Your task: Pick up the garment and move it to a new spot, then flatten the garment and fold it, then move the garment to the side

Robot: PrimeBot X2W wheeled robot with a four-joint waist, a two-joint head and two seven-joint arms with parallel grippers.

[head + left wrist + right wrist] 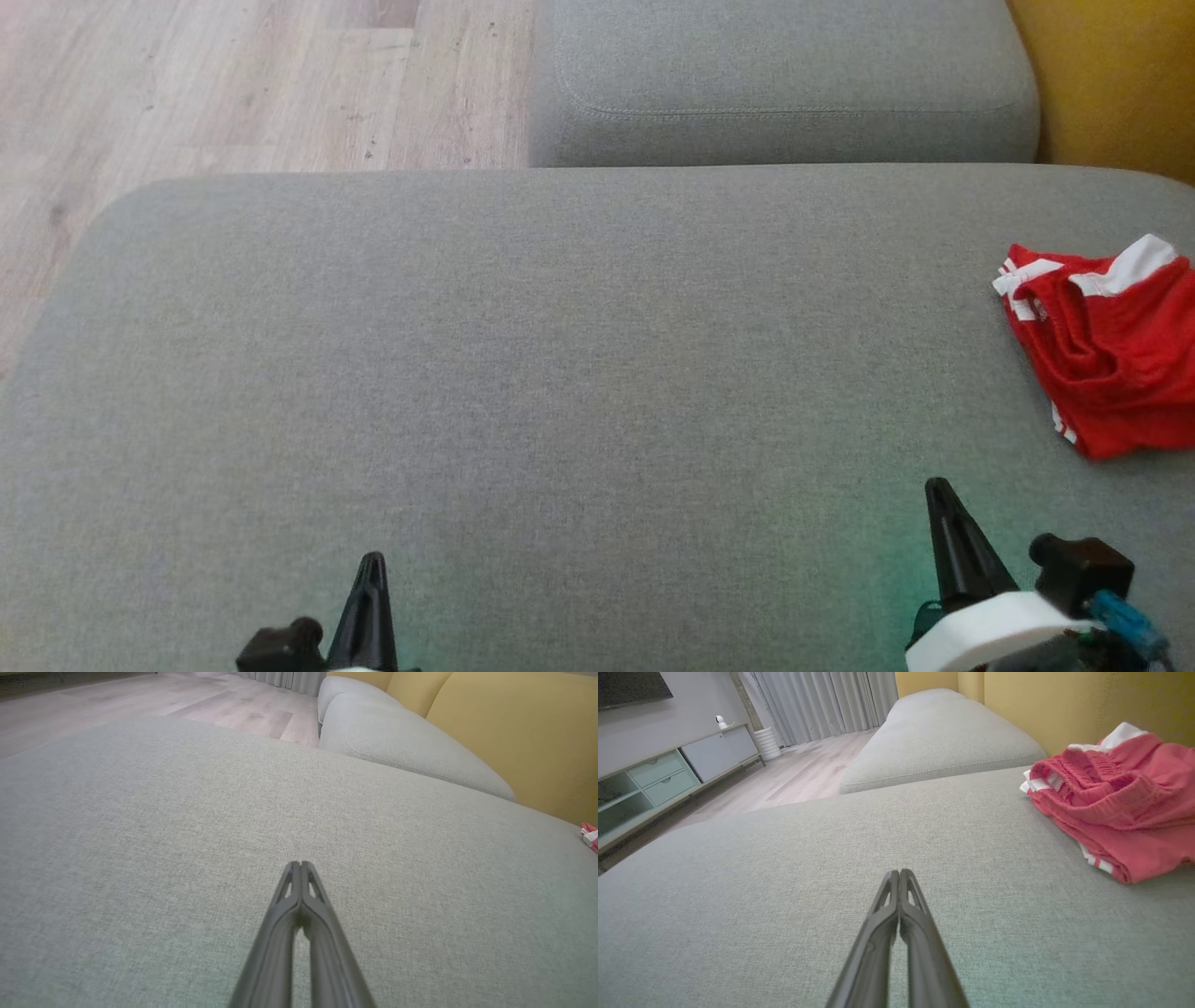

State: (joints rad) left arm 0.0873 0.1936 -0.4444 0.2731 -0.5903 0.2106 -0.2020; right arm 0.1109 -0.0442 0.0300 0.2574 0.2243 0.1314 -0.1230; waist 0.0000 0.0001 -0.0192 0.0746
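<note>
Lying crumpled on the seat (560, 355), the red garment (1106, 355) with white stripes sits at the seat's right edge, close to the yellow backrest (1120, 75). Both grippers hang over the seat's near edge, holding nothing. The left gripper (372, 560) is over the near-left part of the seat, its fingers pressed together tip to tip. The right gripper (936, 485) is over the near-right part of the seat, fingers likewise together, apart from the garment. A second cushion (784, 84) butts against the seat's far side, with wood floor (233, 84) beyond the seat's far-left corner
</note>
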